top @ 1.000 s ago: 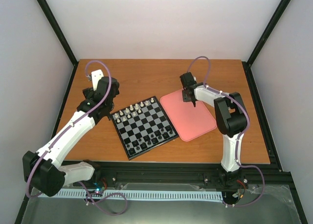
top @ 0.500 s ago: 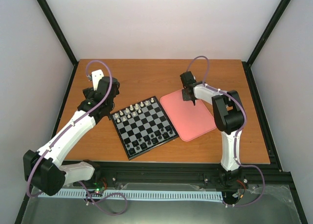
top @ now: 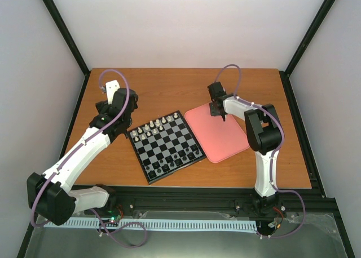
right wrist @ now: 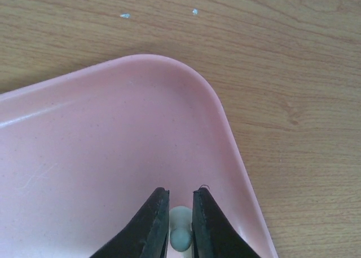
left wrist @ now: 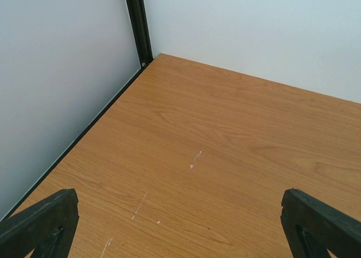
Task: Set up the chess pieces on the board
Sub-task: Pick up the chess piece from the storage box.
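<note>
- Overhead, your two arms work a wooden table (top: 169,89) boxed in by white walls and black corner posts (left wrist: 135,21). Bare wood lies open behind the board and the tray, and all down the left side.
- The board (top: 166,146) sits on a slant at the middle of the table. The pink tray (top: 228,139) lies just beside its right edge, and you cannot tell whether the two touch.
- The count is two arms, one board, one tray and one piece seen in the tray.
- White chess pieces (top: 157,124) line the board's far side in two rows, and dark chess pieces (top: 179,155) gather along its near side. Both groups are too small for an exact tally.
- Your right gripper (right wrist: 180,227) is down inside the tray near its far corner. Its fingers (right wrist: 151,224) are drawn in to a narrow slot on either side of a single pale chess piece (right wrist: 180,235), which fills the gap between them.
- Your left gripper (left wrist: 179,201) hovers over bare wood left of the board, facing the table's far-left corner. Its fingers are spread wide with nothing between them.
- In the way, the tray's raised rim curves close past the right-hand finger, with the wood beyond it. The left wall and its post stand ahead of your left gripper.
</note>
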Robot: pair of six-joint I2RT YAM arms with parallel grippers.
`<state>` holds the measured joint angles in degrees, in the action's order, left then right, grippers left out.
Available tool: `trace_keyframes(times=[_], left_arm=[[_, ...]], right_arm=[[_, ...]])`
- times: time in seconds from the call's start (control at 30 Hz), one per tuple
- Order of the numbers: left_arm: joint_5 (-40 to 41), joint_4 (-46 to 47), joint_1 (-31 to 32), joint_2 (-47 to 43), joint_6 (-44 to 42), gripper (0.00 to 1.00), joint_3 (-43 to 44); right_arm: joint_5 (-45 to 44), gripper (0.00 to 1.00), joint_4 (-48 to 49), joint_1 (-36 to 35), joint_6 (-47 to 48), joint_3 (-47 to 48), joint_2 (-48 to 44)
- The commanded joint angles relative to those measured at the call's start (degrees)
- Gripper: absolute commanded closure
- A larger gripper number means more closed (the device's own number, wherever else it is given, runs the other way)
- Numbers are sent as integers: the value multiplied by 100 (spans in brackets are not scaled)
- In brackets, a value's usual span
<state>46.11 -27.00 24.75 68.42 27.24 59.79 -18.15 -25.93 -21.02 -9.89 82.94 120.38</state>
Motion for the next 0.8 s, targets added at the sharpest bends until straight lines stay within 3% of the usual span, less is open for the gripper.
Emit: trace_keyframes(times=[0.0, 0.27, 0.6, 0.77], left_arm=[[102, -33, -32, 22, 74, 0, 288], [109, -33, -32, 9, 82, 0, 279], [110, -33, -32, 31, 80, 0, 296], [111, -33, -36, 14, 80, 0, 298]], right_arm=[[1, 86, 42, 50, 2, 174, 47], [-61, 80, 37, 46, -4, 205, 88], [-7, 95, 10, 58, -9, 209, 50], [73, 97, -15, 55, -22, 178, -59]])
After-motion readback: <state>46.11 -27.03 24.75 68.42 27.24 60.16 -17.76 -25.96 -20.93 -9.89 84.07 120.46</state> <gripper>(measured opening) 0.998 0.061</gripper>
